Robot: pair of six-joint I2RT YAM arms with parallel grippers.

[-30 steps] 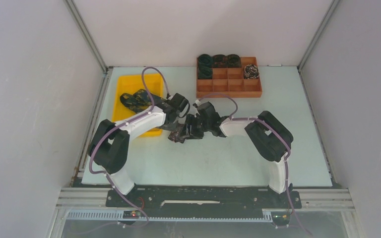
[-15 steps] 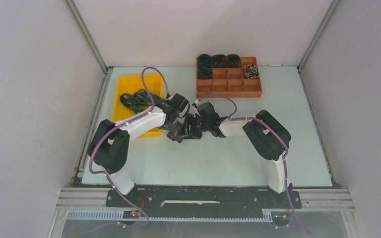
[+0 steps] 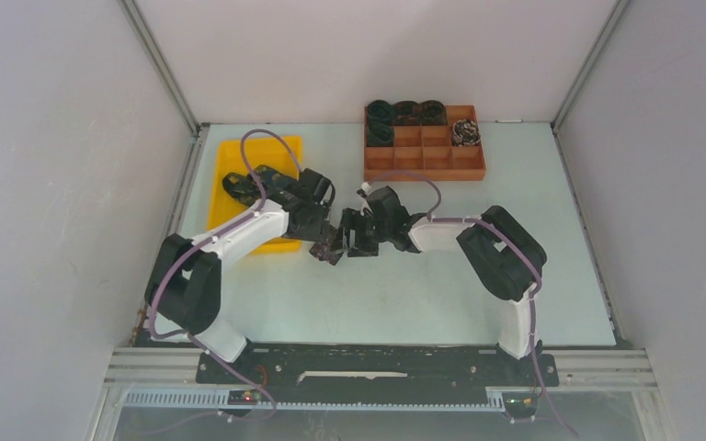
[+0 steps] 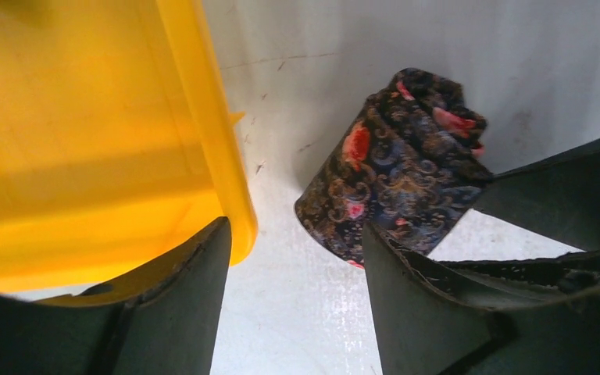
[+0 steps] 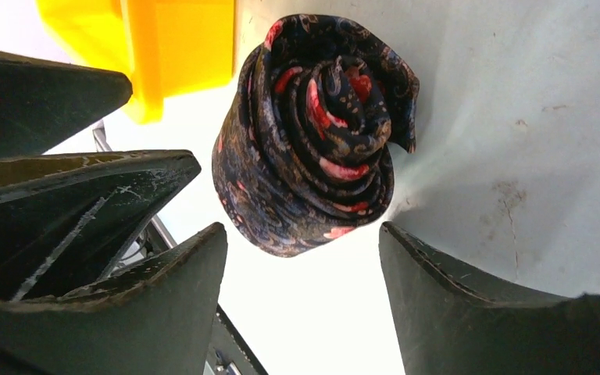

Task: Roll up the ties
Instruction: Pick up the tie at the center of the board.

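Note:
A rolled tie, dark with red and gold paisley, lies on the table (image 3: 329,250) beside the yellow tray's corner. In the right wrist view the coil (image 5: 312,133) faces me end-on, just beyond my open right gripper (image 5: 305,258). In the left wrist view the roll (image 4: 398,180) lies past the right finger of my open, empty left gripper (image 4: 297,305). In the top view the left gripper (image 3: 324,235) and the right gripper (image 3: 353,237) meet at the roll. Another dark tie (image 3: 244,184) lies unrolled in the yellow tray (image 3: 280,147).
An orange compartment box (image 3: 423,175) stands at the back right, with several dark coiled ties (image 3: 404,112) and one pale-specked coil (image 3: 465,133) in its cells. The tray's corner (image 4: 234,211) is close to my left finger. Lilac cables arch over both arms.
My left arm has swung its elbow to the left and its gripper has turned a little in place. The right arm has barely moved. The rolled tie stays on the table.

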